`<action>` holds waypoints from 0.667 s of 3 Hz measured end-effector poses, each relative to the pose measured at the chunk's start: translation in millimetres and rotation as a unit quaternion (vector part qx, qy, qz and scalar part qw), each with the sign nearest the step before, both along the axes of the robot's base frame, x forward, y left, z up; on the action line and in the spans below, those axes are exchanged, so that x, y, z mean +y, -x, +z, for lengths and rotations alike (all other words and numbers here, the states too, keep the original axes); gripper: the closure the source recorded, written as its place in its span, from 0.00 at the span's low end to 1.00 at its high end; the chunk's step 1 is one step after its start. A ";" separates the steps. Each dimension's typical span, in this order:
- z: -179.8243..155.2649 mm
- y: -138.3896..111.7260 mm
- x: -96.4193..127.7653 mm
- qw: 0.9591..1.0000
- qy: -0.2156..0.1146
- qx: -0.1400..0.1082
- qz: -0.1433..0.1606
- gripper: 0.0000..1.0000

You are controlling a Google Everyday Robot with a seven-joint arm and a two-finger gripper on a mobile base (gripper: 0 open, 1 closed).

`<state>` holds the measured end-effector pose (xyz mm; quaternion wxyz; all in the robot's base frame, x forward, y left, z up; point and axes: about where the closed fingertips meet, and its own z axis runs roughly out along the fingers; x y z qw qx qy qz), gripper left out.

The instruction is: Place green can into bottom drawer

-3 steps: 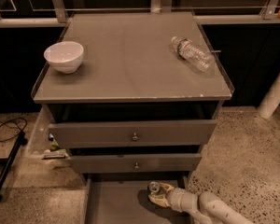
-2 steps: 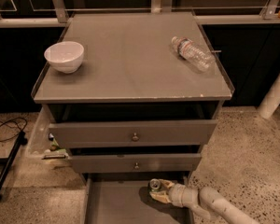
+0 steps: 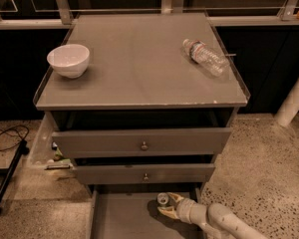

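Cabinet top (image 3: 139, 78): a white bowl (image 3: 68, 59) stands upright near the left edge. A clear plastic water bottle (image 3: 205, 58) lies on its side near the right edge, cap toward the back. Its label band shows red and blue, but the print is too small to read.

Two grey drawer fronts sit below, top drawer (image 3: 104, 142) and middle drawer (image 3: 109, 174). Each has one small round knob at centre, with a dark gap above it.

The bottom drawer (image 3: 122, 218) is pulled well out. Its flat grey floor is visible.

The green can (image 3: 163, 198) is upright inside the bottom drawer, toward the back and right of centre, just in front of the middle drawer. Only its silver top faces the camera. The side label is in shadow, so no brand can be read.

My gripper (image 3: 165, 204) is down inside the bottom drawer, at the can's front-right side. My white arm (image 3: 224, 223) comes in from the lower right. I cannot tell whether I am clamping the can or only beside it.

A black cable (image 3: 7, 135) lies on the speckled floor (image 3: 259, 173), left of the cabinet.
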<state>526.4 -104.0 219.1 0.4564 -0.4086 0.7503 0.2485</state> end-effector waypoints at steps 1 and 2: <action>-5.9 16.1 12.7 0.999 0.028 -0.016 -0.001 1.00; -19.4 35.0 23.7 0.999 0.034 -0.002 0.002 1.00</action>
